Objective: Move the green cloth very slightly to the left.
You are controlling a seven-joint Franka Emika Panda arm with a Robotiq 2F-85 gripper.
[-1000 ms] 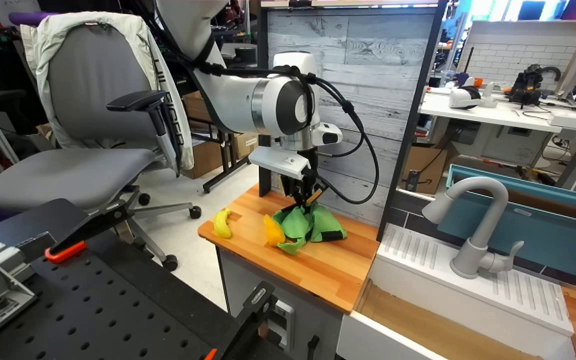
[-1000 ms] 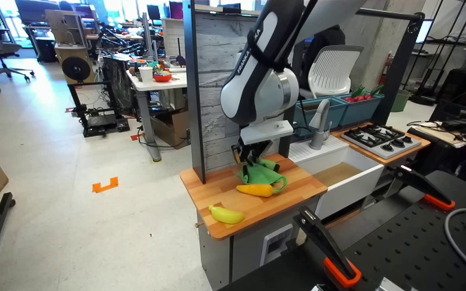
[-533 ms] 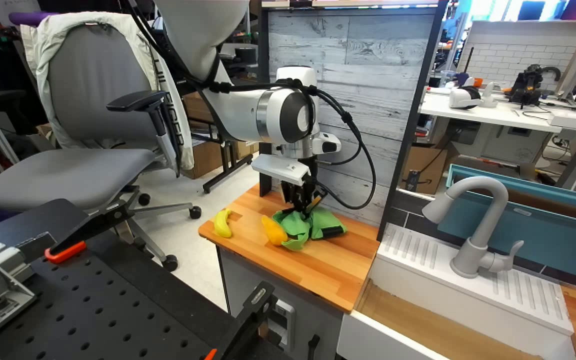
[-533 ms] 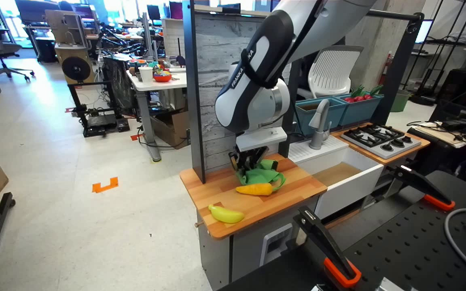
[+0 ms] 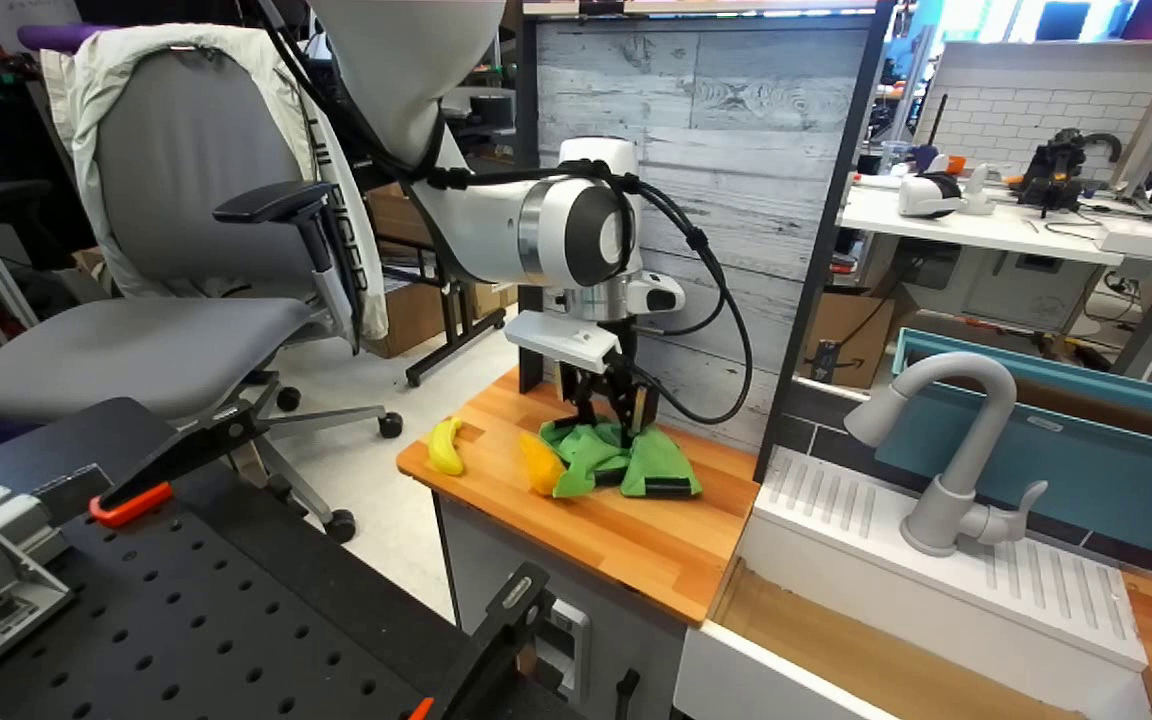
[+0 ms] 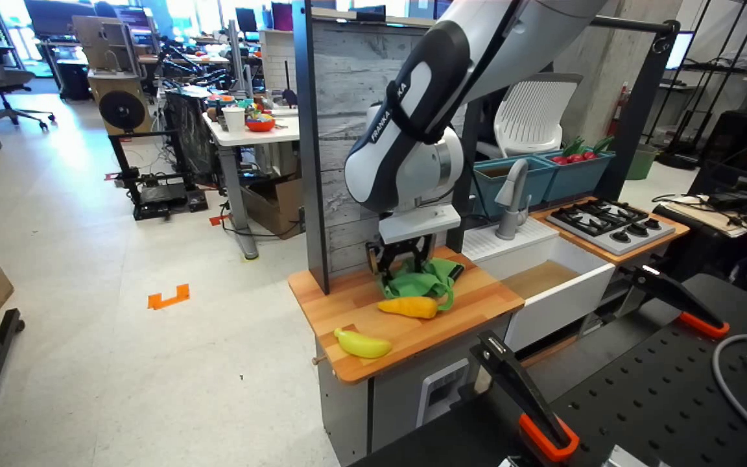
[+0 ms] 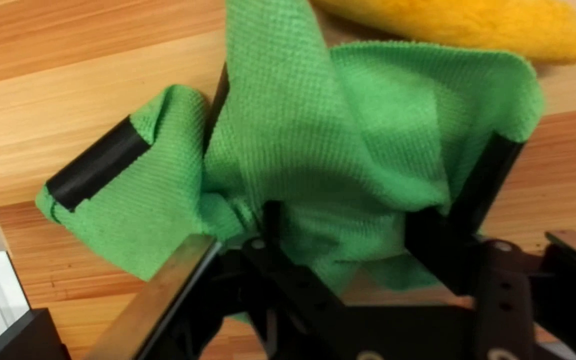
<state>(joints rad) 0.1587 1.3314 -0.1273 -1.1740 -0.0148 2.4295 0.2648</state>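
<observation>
Gripper (image 7: 346, 214): jaws spread, grasping nothing, lower middle of wrist view. Green cloth (image 7: 293, 125): rumpled, mid-frame. Probably light, limp, hardly slippery; best pinched at bunched fold between jaws.

The black jointed fingers (image 7: 438, 255) hid part of the crumpled green ribbed cloth (image 7: 288, 125); the wrist view blurred them and cropped the cloth and the fuzzy orange carrot-shaped toy (image 7: 468, 25). Whether the fingers reached the wooden desk (image 5: 676, 550) was unclear. Both exterior views cropped the white robot arm (image 5: 481, 225).
</observation>
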